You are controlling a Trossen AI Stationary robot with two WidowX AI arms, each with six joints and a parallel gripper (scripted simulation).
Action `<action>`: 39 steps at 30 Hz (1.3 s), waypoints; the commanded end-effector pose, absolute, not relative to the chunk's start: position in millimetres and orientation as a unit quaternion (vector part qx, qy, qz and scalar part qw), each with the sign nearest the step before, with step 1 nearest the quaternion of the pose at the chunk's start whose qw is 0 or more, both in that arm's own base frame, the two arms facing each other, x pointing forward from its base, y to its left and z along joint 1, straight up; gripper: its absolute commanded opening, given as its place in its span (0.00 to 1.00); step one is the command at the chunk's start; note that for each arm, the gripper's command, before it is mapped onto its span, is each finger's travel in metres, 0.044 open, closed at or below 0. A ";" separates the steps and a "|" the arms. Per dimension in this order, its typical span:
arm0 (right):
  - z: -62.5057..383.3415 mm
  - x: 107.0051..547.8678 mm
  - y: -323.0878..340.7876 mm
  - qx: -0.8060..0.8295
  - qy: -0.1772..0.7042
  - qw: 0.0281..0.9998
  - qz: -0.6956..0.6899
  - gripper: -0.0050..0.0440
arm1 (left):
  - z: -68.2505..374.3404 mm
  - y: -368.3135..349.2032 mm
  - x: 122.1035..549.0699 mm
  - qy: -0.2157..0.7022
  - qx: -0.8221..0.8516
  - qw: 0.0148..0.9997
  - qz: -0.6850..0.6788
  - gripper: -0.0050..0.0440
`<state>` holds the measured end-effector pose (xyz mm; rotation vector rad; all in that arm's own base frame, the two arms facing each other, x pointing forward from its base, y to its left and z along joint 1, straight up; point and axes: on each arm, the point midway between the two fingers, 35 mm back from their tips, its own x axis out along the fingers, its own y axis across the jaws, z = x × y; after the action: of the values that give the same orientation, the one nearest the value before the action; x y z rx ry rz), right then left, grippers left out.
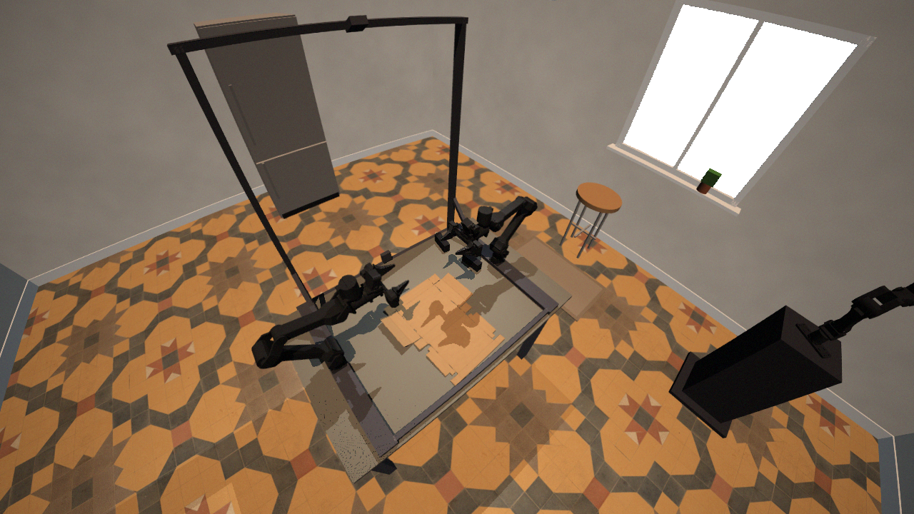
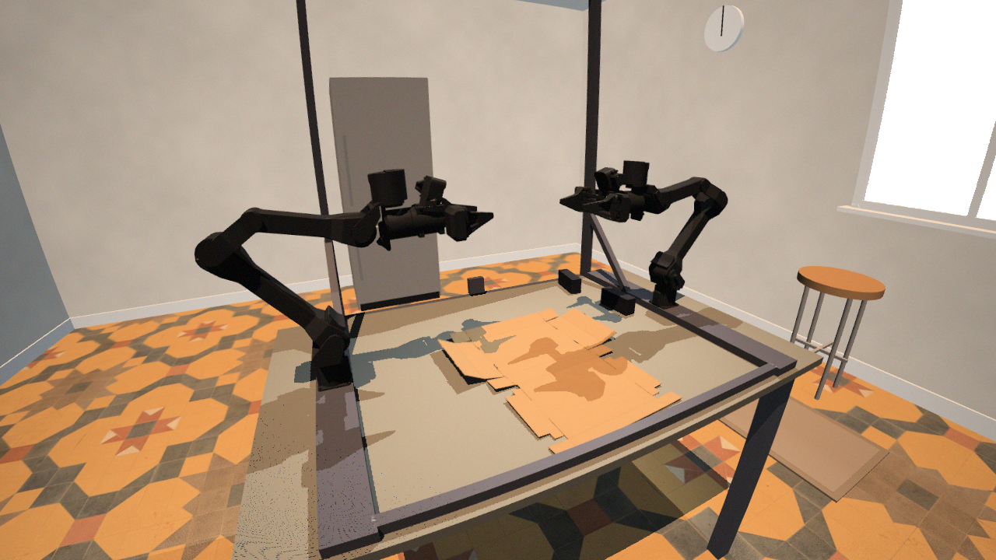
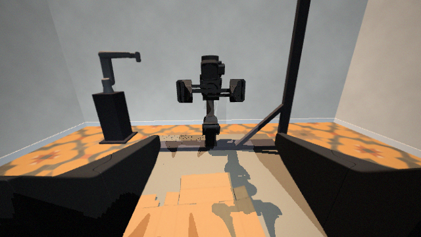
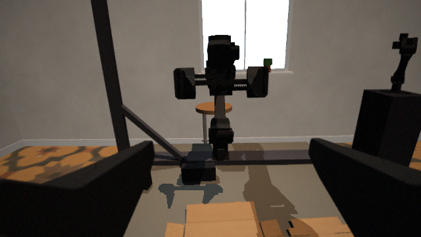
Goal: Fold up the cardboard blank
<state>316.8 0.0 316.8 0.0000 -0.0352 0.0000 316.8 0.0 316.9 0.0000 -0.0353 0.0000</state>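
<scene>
One cardboard blank (image 1: 440, 297) (image 2: 591, 334) (image 3: 205, 194) (image 4: 220, 220) lies unfolded on the desk (image 1: 415, 390) (image 2: 431, 453) (image 3: 184, 161) (image 4: 296, 179). Two pincers — left pincer (image 1: 455, 241) (image 2: 572, 203) (image 3: 218, 136) (image 4: 221, 82), right pincer (image 1: 400, 274) (image 2: 480, 212) (image 3: 210, 90) (image 4: 231, 143) — hang above it, both fully open, holding and touching nothing.
</scene>
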 end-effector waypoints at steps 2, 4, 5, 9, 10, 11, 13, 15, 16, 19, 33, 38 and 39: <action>322.9 315.7 0.0 0.000 -0.025 1.000 0.000 1.00 | 322.9 0.0 315.7 -0.025 0.000 1.000 0.000 1.00; 322.9 315.7 0.0 0.000 -0.025 1.000 0.000 1.00 | 322.9 0.0 315.7 -0.025 0.000 1.000 0.000 1.00; 322.9 315.7 0.0 0.000 -0.025 1.000 0.000 1.00 | 322.9 0.0 315.7 -0.025 0.000 1.000 0.000 1.00; 322.9 315.7 0.0 0.000 -0.025 1.000 0.000 1.00 | 322.9 0.0 315.7 -0.025 0.000 1.000 0.000 1.00; 322.9 315.7 0.0 0.000 -0.025 1.000 0.000 1.00 | 322.9 0.0 315.7 -0.025 0.000 1.000 0.000 1.00; 322.9 315.7 0.0 0.000 -0.025 1.000 0.000 1.00 | 322.9 0.0 315.7 -0.025 0.000 1.000 0.000 1.00; 322.9 315.7 0.0 0.000 -0.025 1.000 0.000 1.00 | 322.9 0.0 315.7 -0.025 0.000 1.000 0.000 1.00; 322.9 315.7 0.0 0.000 -0.025 1.000 0.000 1.00 | 322.9 0.0 315.7 -0.025 0.000 1.000 0.000 1.00; 322.9 315.7 0.0 0.000 -0.025 1.000 0.000 1.00 | 322.9 0.0 315.7 -0.025 0.000 1.000 0.000 1.00; 317.9 319.8 1.6 0.003 -0.010 1.000 0.003 0.90 | 322.9 0.0 315.7 -0.025 0.000 1.000 0.000 0.90; 209.6 372.1 41.8 0.038 0.281 0.958 0.038 0.64 | 322.9 0.0 315.7 -0.025 0.000 1.000 0.000 0.26; 172.2 374.7 55.1 0.041 0.374 0.926 0.041 0.64 | 322.9 0.0 315.7 -0.025 0.000 1.000 0.000 0.10; 165.8 374.4 57.3 0.040 0.390 0.919 0.040 0.64 | 322.9 0.0 315.7 -0.025 0.000 1.000 0.000 0.10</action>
<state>365.7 45.4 189.3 0.0756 0.6438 0.0800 316.8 0.0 316.9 0.0000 -0.0353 0.0000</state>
